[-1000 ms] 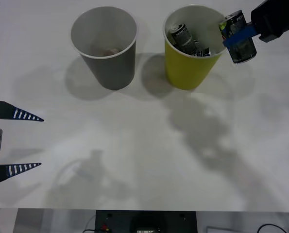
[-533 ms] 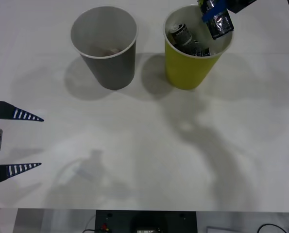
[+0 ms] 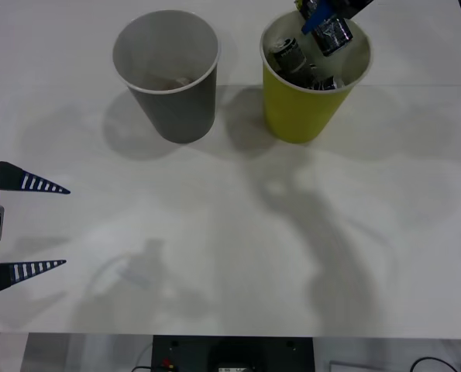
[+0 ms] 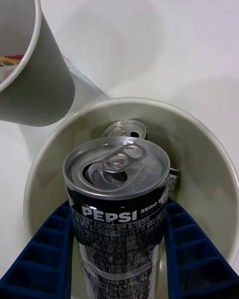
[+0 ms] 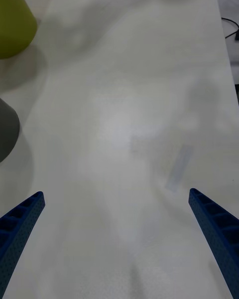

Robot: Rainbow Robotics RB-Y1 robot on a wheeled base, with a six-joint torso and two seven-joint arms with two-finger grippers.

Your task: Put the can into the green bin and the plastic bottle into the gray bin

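Observation:
My right gripper [image 3: 323, 19] is shut on the can [image 3: 335, 35], a black can with a silver top, holding it tilted over the mouth of the green bin [image 3: 304, 108] at the back right. In the right wrist view both blue fingers [image 4: 45, 259] clamp the can [image 4: 117, 169] above the bin's white inside [image 4: 209, 179], where another can [image 4: 124, 128] lies. The gray bin [image 3: 172, 101] stands to the left of the green one. The plastic bottle is out of view. My left gripper [image 3: 29, 225] rests open at the table's left edge, holding nothing.
Two cans [image 3: 288, 54] lie inside the green bin. Something small and colourful [image 4: 9, 62] sits in the gray bin [image 4: 35, 89]; I cannot tell what it is. Bare white table [image 3: 230, 232] stretches in front of both bins.
My right gripper has carried the can leftward and farther back, from beside the green bin's right rim to above its opening. The left arm has not moved.

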